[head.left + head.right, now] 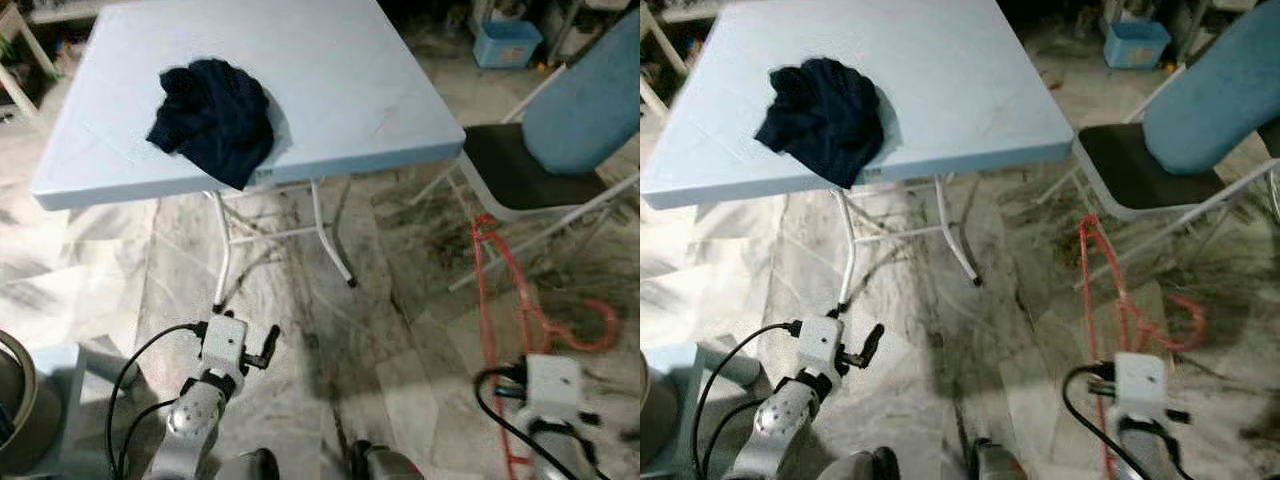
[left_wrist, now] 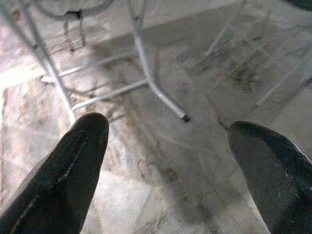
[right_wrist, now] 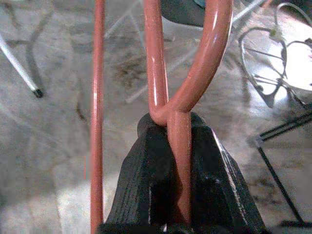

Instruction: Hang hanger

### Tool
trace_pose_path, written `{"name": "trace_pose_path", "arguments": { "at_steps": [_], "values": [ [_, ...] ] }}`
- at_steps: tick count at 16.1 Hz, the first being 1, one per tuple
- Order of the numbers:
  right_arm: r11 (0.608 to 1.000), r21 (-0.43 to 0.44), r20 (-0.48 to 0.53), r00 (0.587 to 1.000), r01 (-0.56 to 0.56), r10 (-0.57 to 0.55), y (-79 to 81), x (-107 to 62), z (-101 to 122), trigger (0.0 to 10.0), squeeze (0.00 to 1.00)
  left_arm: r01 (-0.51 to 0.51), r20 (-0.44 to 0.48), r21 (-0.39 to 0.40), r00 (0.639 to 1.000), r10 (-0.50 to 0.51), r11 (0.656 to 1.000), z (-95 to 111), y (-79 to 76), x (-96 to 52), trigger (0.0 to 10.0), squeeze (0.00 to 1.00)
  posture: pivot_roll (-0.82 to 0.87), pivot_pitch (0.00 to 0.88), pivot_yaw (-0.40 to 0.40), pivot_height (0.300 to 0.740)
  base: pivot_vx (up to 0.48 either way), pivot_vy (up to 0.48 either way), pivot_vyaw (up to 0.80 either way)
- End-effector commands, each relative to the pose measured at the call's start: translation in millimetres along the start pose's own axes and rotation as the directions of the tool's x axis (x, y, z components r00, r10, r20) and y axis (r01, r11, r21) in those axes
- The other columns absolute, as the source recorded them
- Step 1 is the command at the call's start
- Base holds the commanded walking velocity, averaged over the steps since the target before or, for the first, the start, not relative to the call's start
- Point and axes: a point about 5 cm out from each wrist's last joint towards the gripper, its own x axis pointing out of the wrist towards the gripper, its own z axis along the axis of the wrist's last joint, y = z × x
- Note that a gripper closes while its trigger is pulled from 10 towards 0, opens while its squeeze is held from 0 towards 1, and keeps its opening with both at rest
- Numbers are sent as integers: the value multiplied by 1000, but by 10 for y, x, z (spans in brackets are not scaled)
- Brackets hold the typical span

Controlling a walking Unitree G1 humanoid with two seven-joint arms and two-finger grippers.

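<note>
- Low at the right, the right pincer has its black fingers clamped on the thick red plastic hanger, with the hanger's crossing bend seated between them (the wrist view shows this plainly).
- From that grip the hanger runs forward above the grey-veined marble floor, and its curved hook sits out to the right, near the chair.
- Low at the left, the left pincer hangs over the floor with its two black fingers spread wide apart and nothing between them.
- Ahead stands a pale blue square folding table on white metal legs.
- On the table lies a crumpled dark navy cloth, close to its near edge.
- Right of the table stands a white-framed folding chair with a dark seat and blue backrest.
- Farther off, a small blue plastic bin rests on the floor.
</note>
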Motion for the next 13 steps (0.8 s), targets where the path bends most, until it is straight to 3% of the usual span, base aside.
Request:
{"name": "trace_pose_path", "arguments": {
  "at_steps": [1,3,6,10,13],
  "values": [
    [1000,-8,10,1000,5,-5,-41,-39,12,10000,0,13,4,17,1000,-13,1000,5,9,-69,10000,0,-114,269,22,740,0,0,0],
    [1000,-16,20,1000,-9,9,72,-33,38,10000,0,8,16,19,1000,-8,1000,37,52,-86,10000,0,-106,249,7,740,0,0,0],
    [995,19,71,993,-97,95,369,83,222,10000,0,-38,50,15,998,37,999,176,117,37,10000,0,-55,220,10,740,0,0,0],
    [991,79,115,988,-107,98,413,193,390,10000,0,-104,110,28,989,100,994,404,131,63,10000,0,-25,210,2,740,0,0,0],
    [984,123,131,985,-126,110,479,258,457,10000,0,-119,95,15,989,117,993,401,90,38,10000,0,2,204,3,740,0,0,0]
  ]
}}
